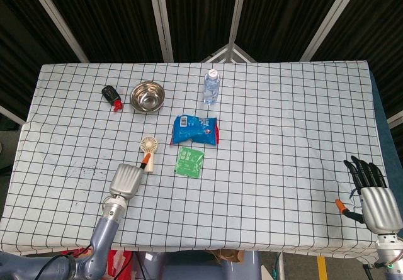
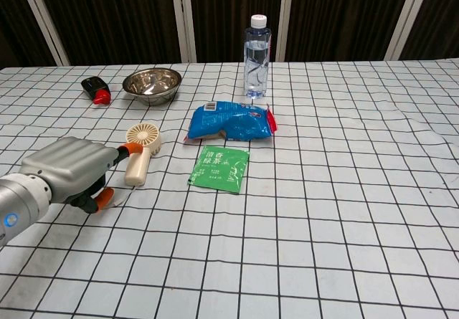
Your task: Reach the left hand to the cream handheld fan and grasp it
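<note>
The cream handheld fan (image 1: 149,146) lies flat on the checked tablecloth, round head away from me and handle (image 2: 135,168) pointing back toward me. My left hand (image 2: 72,167) hovers just left of the handle, back up and holding nothing. One orange fingertip (image 2: 128,147) sits close beside the fan's head; whether it touches the fan I cannot tell. The thumb (image 2: 104,198) hangs lower, apart from it. In the head view the left hand (image 1: 126,180) is below and to the left of the fan. My right hand (image 1: 373,195) rests open at the table's near right corner, fingers stretched out.
A green tea packet (image 2: 219,167) lies just right of the fan, with a blue snack bag (image 2: 231,122) behind it. Further back stand a steel bowl (image 2: 151,82), a water bottle (image 2: 257,57) and a small black-and-red object (image 2: 95,88).
</note>
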`<action>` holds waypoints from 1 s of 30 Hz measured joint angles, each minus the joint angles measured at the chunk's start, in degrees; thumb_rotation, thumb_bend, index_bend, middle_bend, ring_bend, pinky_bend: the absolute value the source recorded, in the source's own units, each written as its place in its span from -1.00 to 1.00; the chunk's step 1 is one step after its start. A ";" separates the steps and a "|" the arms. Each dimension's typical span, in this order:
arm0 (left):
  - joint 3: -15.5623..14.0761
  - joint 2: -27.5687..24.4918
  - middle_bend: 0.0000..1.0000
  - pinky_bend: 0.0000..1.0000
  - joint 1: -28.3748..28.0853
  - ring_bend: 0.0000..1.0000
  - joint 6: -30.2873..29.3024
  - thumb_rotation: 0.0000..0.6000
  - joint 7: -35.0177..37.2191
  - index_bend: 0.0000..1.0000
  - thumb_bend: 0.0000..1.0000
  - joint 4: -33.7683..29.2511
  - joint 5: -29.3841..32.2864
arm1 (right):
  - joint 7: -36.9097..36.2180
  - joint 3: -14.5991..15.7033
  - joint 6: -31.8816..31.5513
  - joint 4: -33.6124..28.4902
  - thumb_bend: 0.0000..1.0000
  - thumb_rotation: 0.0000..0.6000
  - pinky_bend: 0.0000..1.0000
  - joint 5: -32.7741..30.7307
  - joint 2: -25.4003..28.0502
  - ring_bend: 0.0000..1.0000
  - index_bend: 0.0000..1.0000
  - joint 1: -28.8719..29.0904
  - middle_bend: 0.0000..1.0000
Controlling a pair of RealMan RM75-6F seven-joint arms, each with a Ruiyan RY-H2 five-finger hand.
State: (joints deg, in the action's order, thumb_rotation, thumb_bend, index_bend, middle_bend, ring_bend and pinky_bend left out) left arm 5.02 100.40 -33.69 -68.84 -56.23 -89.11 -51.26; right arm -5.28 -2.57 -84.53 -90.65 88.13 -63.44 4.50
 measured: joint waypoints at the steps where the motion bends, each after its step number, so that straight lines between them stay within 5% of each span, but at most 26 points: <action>1: -0.18 0.03 0.77 0.60 -0.01 0.65 0.06 1.00 0.03 -0.76 0.42 0.16 0.08 | 0.00 0.00 0.00 0.00 -0.44 1.00 -1.00 0.00 0.00 -1.00 -0.80 0.00 -1.00; 16: -1.29 0.90 0.76 0.60 -0.44 0.63 0.56 1.00 -0.40 -0.63 0.42 1.89 1.40 | 0.02 0.00 -0.04 -0.02 -0.44 1.00 -1.00 -0.02 -0.02 -1.00 -0.80 -0.02 -1.00; 25: 0.11 0.23 0.67 0.60 -0.25 0.54 -1.63 1.00 3.03 -0.87 0.39 0.18 -1.37 | 0.05 0.01 -0.11 0.01 -0.44 1.00 -1.00 0.00 -0.06 -1.00 -0.80 -0.04 -1.00; 30: 1.91 -1.16 0.35 0.49 -0.02 0.26 -4.24 1.00 6.46 -1.00 0.20 -2.31 -5.17 | 0.15 -0.01 -0.13 -0.01 -0.44 1.00 -1.00 -0.03 -0.07 -1.00 -0.80 -0.04 -1.00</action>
State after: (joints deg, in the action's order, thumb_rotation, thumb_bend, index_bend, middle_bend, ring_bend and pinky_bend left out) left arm 6.93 99.23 -33.72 -73.08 -49.78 -91.42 -56.43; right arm -5.13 -2.58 -84.66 -90.65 88.10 -63.51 4.46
